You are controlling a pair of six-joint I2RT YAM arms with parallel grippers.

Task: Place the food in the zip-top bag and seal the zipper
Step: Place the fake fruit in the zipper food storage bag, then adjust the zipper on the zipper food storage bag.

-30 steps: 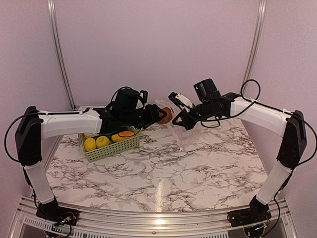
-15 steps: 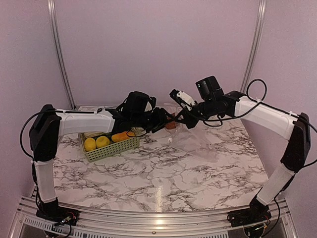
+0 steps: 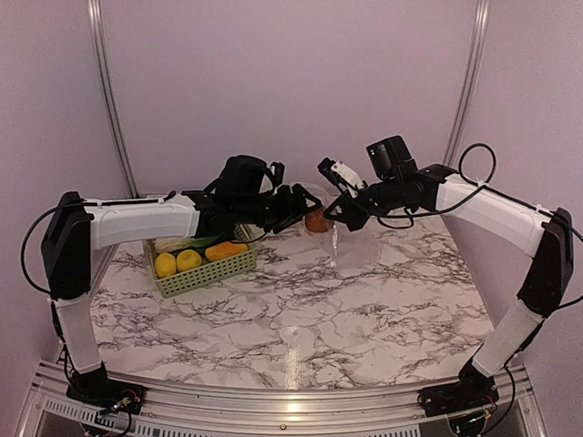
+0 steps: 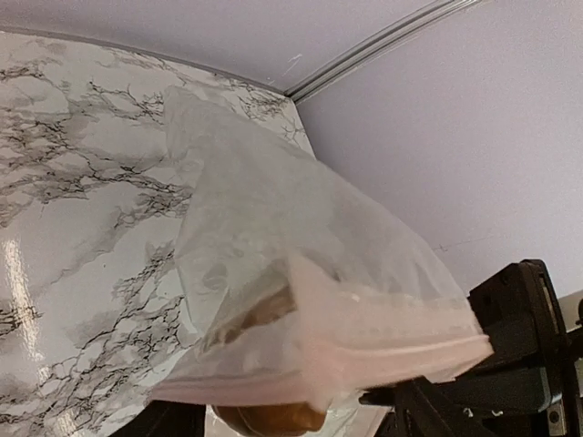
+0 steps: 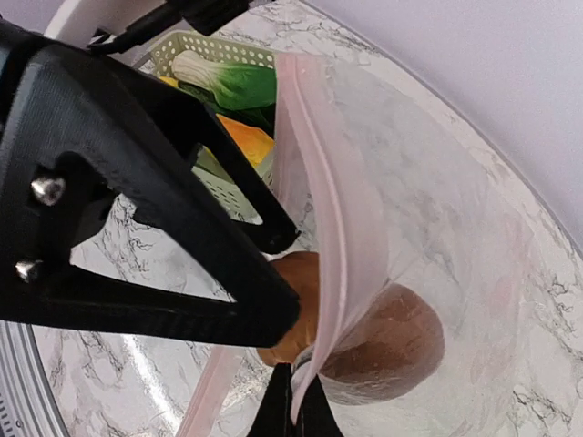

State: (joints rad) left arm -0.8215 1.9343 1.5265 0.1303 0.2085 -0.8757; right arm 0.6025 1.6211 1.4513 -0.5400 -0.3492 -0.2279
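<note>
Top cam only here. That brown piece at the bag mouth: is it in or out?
Observer: Partway. In the right wrist view the brown rounded kiwi-like piece sits in the mouth of the clear crinkly zip-top bag, and the pale pinkish zipper strip crosses over it.
Operator: Left end effector open?
Observer: Yes. The left end effector has its fingers spread at the mouth, not clamped on the piece.
Operator: What holds the bag up?
Observer: The right end effector, pinched shut on the strip.
</note>
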